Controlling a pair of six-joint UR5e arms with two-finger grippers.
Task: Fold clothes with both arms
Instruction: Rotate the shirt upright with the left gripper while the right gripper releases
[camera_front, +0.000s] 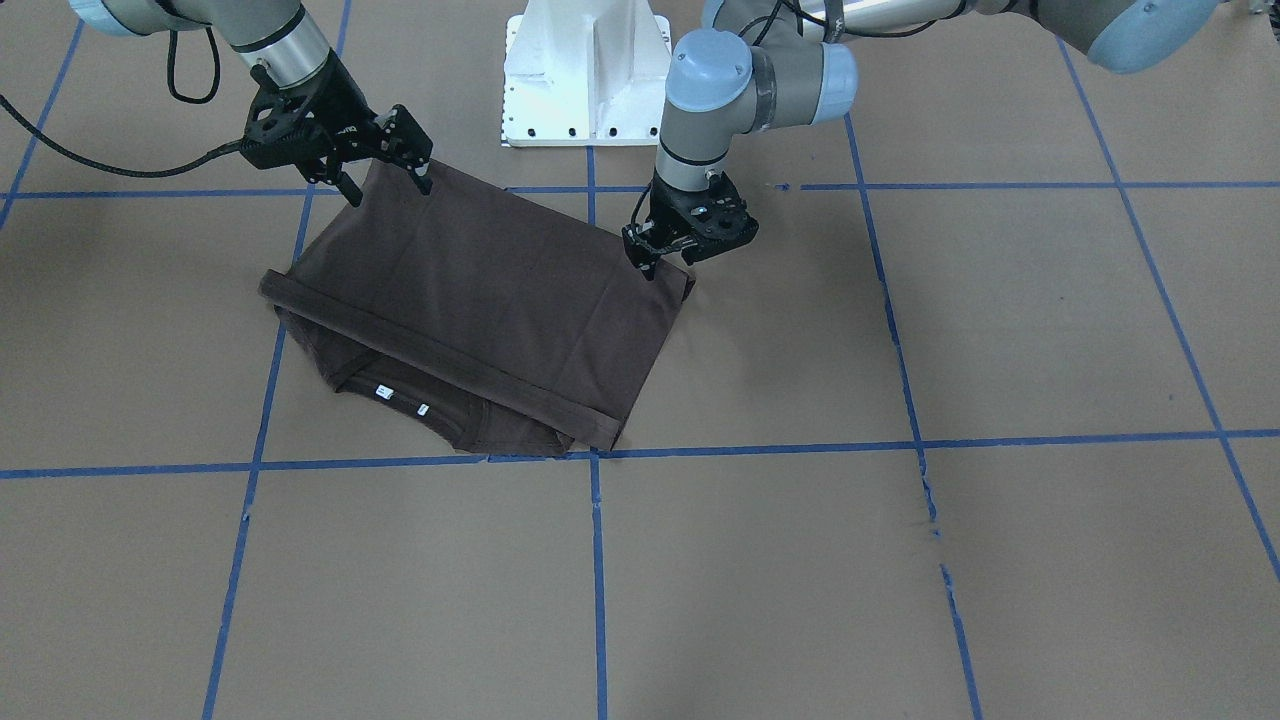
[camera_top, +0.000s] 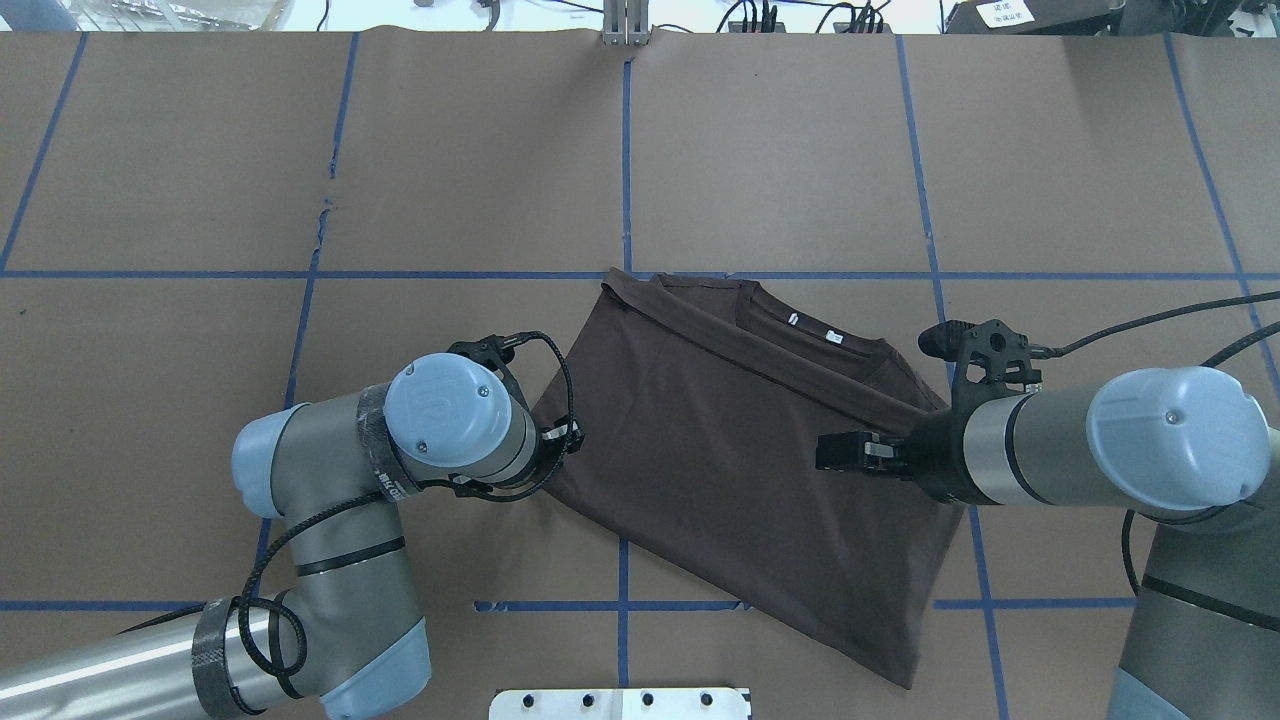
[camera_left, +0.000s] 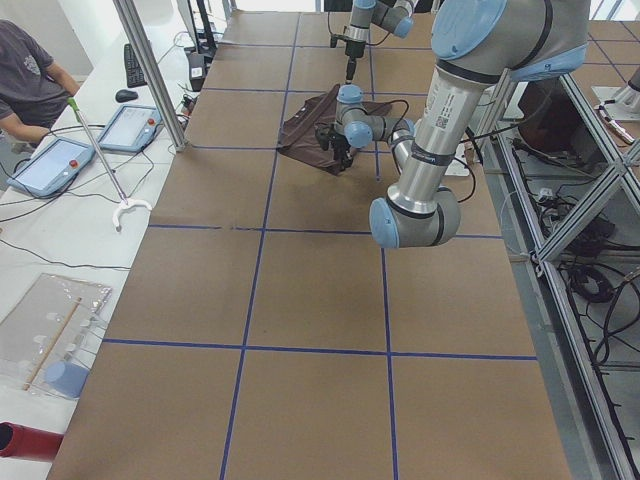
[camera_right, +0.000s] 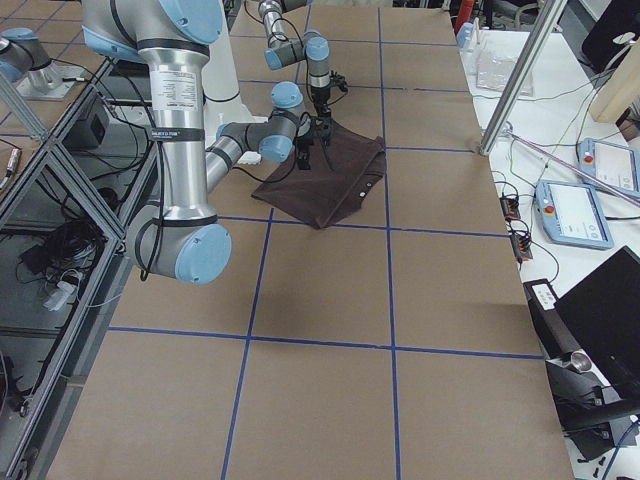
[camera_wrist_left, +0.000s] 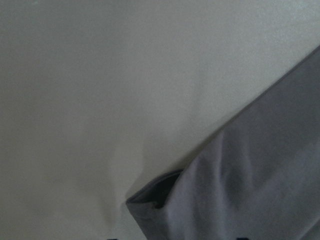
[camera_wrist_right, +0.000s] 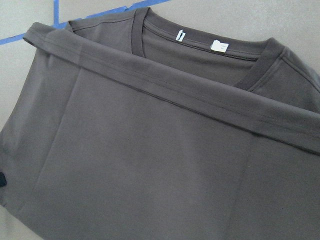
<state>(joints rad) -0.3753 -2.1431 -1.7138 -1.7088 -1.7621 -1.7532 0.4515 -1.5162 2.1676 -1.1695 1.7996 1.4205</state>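
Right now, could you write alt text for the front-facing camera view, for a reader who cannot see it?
A dark brown T-shirt lies folded on a brown table marked with blue tape lines. The right gripper hovers above the cloth and the left gripper is at one of its corners.

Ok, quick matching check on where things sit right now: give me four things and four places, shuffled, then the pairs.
Things:
1. left gripper
2. right gripper
3. white neck labels
4. white base pedestal

Places:
A. inside the collar, uncovered
B. at the robot-side edge of the table, about mid-width
C. at the edge of the T-shirt on the robot's left
D. above the T-shirt, toward the robot's right

Pairs: 1-C, 2-D, 3-A, 4-B
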